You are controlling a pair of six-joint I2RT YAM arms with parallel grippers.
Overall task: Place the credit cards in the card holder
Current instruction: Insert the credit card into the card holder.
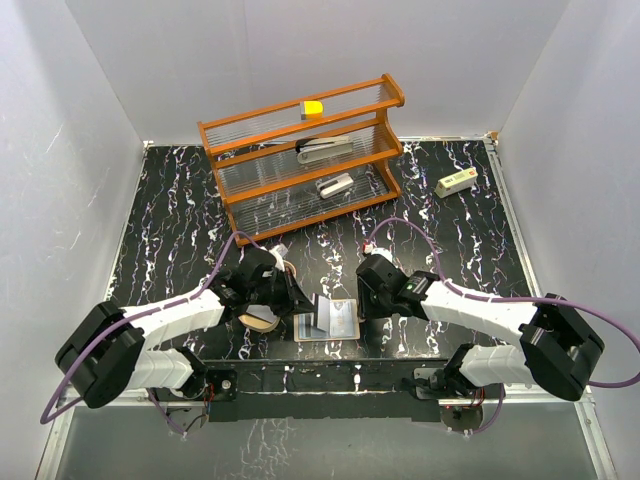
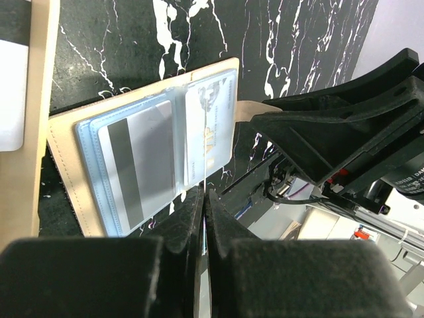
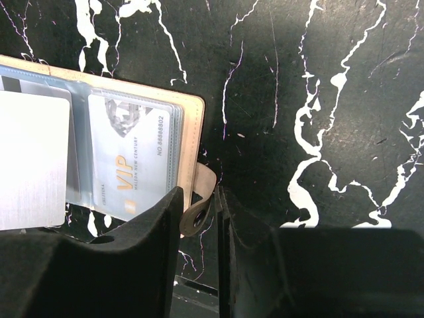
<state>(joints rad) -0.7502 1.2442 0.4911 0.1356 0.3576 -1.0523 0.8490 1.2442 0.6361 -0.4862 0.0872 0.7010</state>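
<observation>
White walls on three sides, black white-veined worktop (image 1: 170, 200) below; at far centre a wooden rack (image 1: 280, 195) with clear shelves, two grey metal objects (image 1: 323, 150) on the shelves, yellow block (image 1: 313, 108) on top; small white box (image 1: 455, 182) far right; purple cable (image 1: 400, 225) looping off each arm.

Near centre, between the two arms: card holder (image 1: 345, 322), tan and stitched, lying open and flat, clear sleeves facing up; striped credit card (image 2: 139, 165), grey with a dark band, in the left sleeve; pale VIP card (image 3: 132, 159) in the right sleeve.

Right end effector (image 3: 200, 199) part open around the closure tab (image 3: 193, 218) at the card holder's right edge, low against the worktop.

Left end effector (image 2: 202, 199) clenched on a silvery credit card (image 3: 33, 159), held on edge over the card holder; only a thin pale line between the fingers from the left wrist.

Oval tan tray (image 1: 262, 320) just left of the card holder, partly hidden under the left arm.
</observation>
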